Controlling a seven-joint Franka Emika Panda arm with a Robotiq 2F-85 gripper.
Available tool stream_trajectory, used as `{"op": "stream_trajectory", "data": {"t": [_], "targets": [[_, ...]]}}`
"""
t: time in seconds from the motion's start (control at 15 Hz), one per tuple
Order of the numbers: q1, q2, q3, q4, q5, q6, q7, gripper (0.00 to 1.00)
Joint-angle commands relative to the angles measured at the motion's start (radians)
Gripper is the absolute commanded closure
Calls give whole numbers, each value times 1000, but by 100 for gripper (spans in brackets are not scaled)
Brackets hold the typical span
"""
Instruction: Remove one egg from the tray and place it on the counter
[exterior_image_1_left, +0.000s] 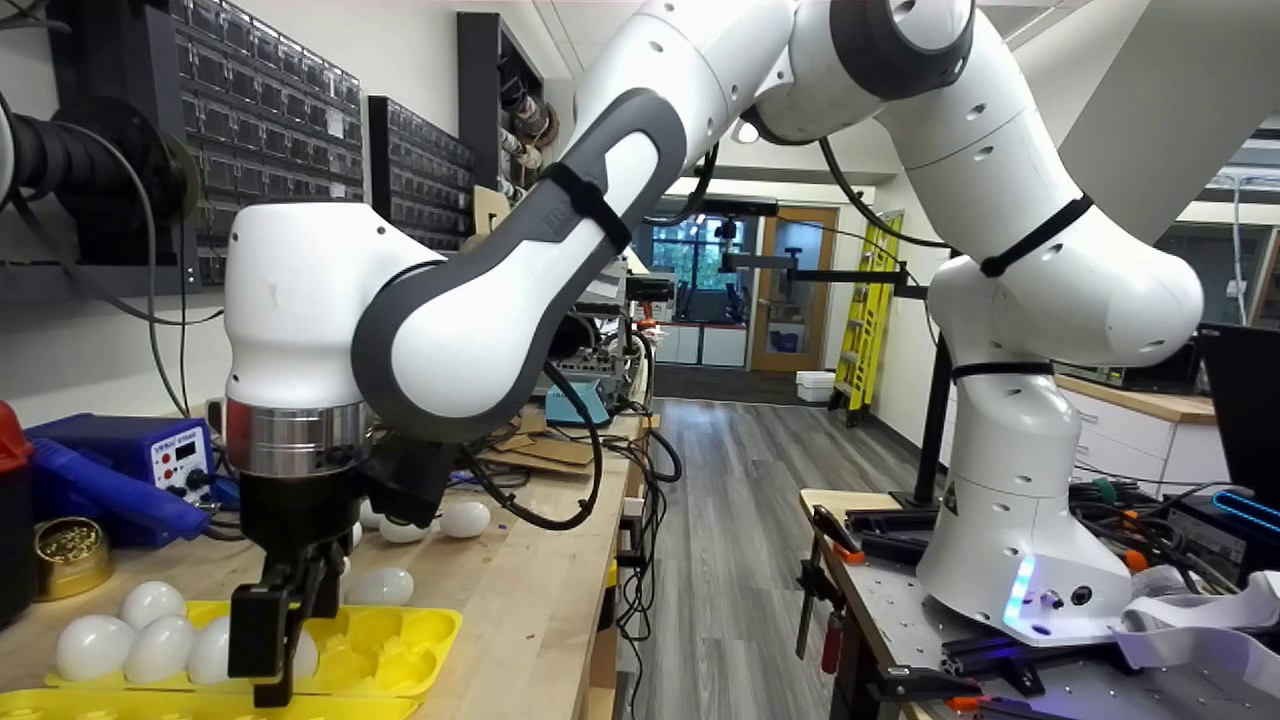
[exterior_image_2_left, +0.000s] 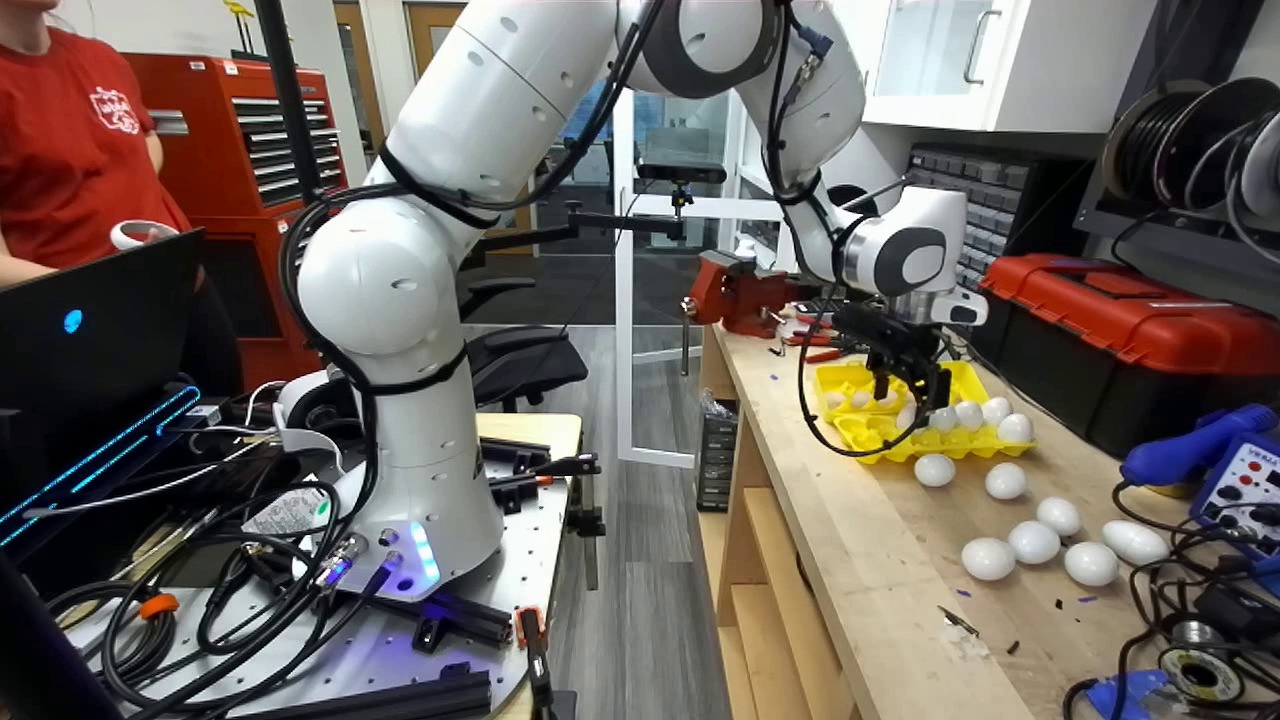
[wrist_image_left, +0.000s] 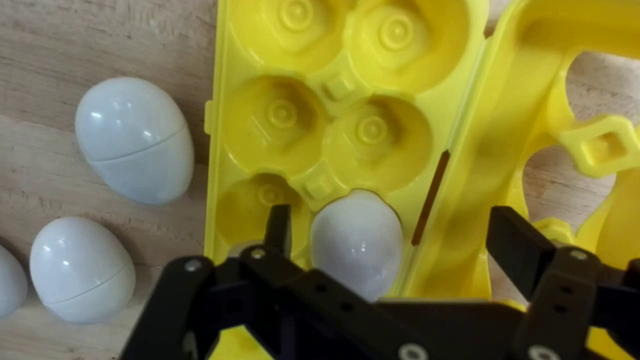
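Observation:
The yellow tray (wrist_image_left: 340, 87) lies opened out on the tan wooden counter (wrist_image_left: 165, 45). White eggs sit in part of its cells, and several cells nearest the camera top are empty. My gripper (wrist_image_left: 397, 232) is open in the wrist view, with one finger to each side of a white egg (wrist_image_left: 357, 245) standing in a cell. Neither finger visibly touches it. The egg's lower part is hidden by the gripper. In both exterior views the gripper (exterior_image_1_left: 275, 640) (exterior_image_2_left: 912, 390) is low over the tray (exterior_image_1_left: 385, 655) (exterior_image_2_left: 880, 450).
Loose white eggs (wrist_image_left: 135, 140) (exterior_image_2_left: 1034, 542) lie on the counter beside the tray. A red and black toolbox (exterior_image_2_left: 1130, 350) stands behind it. A blue soldering station (exterior_image_1_left: 150, 460), a brass tip cleaner (exterior_image_1_left: 75, 560), cables and a red vise (exterior_image_2_left: 740, 295) are also on the counter.

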Motion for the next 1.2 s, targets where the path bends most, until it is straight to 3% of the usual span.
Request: {"op": "stream_trajectory", "data": {"t": [0.0, 0.27, 0.33, 0.47, 0.93, 1.13], "targets": [[17, 24, -34, 31, 6, 37, -6, 0], [17, 36, -50, 60, 7, 48, -5, 0], [19, 36, -53, 64, 8, 35, -2, 24], [26, 22, -61, 58, 2, 4, 2, 32], [32, -53, -56, 8, 0, -5, -5, 79], [38, -116, -54, -24, -8, -2, -6, 80]]}}
